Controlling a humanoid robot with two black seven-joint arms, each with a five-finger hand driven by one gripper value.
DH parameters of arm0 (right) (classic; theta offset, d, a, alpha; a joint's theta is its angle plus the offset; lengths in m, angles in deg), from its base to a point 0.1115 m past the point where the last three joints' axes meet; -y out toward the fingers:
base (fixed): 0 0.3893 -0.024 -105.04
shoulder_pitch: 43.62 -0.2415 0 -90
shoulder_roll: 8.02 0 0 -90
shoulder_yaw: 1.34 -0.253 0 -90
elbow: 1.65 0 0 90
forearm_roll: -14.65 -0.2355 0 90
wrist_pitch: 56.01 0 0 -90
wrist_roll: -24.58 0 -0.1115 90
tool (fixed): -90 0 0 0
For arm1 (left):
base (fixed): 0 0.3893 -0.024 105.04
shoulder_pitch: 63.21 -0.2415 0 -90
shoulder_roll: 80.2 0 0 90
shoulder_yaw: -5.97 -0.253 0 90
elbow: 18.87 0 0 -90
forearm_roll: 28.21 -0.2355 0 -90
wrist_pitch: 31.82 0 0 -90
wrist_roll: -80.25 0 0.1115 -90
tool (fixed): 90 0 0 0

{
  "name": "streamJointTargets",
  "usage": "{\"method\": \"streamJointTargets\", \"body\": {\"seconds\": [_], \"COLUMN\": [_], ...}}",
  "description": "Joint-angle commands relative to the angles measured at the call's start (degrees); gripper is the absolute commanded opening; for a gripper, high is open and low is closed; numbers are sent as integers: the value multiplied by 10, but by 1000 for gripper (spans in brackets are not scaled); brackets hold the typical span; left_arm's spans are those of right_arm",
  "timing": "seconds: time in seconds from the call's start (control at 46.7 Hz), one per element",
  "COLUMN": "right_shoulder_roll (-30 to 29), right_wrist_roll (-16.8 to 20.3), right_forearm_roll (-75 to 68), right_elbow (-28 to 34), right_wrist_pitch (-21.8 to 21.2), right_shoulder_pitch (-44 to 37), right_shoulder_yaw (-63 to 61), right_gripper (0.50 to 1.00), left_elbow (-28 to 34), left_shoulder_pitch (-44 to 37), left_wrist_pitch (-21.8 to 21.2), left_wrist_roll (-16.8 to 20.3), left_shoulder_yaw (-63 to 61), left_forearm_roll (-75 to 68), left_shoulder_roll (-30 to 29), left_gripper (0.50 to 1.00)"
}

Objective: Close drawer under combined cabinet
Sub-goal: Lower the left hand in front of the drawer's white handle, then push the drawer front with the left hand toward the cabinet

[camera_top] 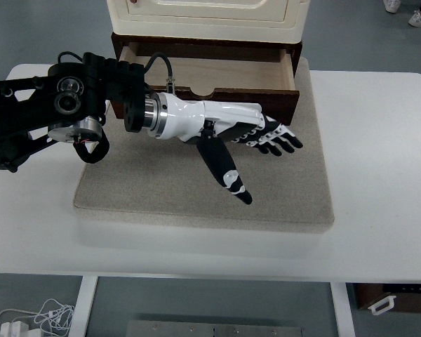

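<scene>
Dark brown wood: the drawer [209, 74] stood pulled out from the base under the cream cabinet [207, 17] at twelve o'clock, its pale inside bare and its front panel facing me. Cabinet and drawer sat at the far edge of a beige mat [196, 189], which lay on the white table [379, 175].

My left hand [249, 133] reached in from nine o'clock on its black arm, white at the wrist and black at the fingers [284, 140]. It hung flat above the mat, just in front of the drawer's front panel, toward its right half. The fingers were stretched out straight toward three o'clock and the thumb [228, 172] angled off toward five o'clock. The hand was fully spread and held nothing. Whether its back edge touched the drawer front, I could not tell.

White cables [35, 319] lay on the floor at seven o'clock, below the table edge.
</scene>
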Motion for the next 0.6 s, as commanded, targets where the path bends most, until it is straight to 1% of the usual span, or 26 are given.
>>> {"method": "streamJointTargets", "body": {"seconds": [0.0, 0.129, 0.236, 0.428, 0.578], "right_shoulder_roll": [0, 0, 0, 0, 0], "right_wrist_roll": [0, 0, 0, 0, 0], "right_forearm_roll": [0, 0, 0, 0, 0], "right_elbow": [0, 0, 0, 0, 0], "right_wrist_pitch": [0, 0, 0, 0, 0], "right_shoulder_pitch": [0, 0, 0, 0, 0], "right_shoulder_yaw": [0, 0, 0, 0, 0], "right_gripper": [952, 952, 952, 952, 952], "left_elbow": [0, 3, 4, 19, 46], "left_shoulder_pitch": [1, 1, 7, 11, 25], "left_wrist_pitch": [24, 37, 47, 47, 51], "left_wrist_roll": [-26, -83, -113, -151, -165], "left_shoulder_yaw": [-1, -5, -28, -39, -39], "left_forearm_roll": [0, 0, 0, 0, 2], "left_shoulder_roll": [-1, -2, -5, -11, -11], "left_gripper": [994, 996, 996, 996, 996]}}
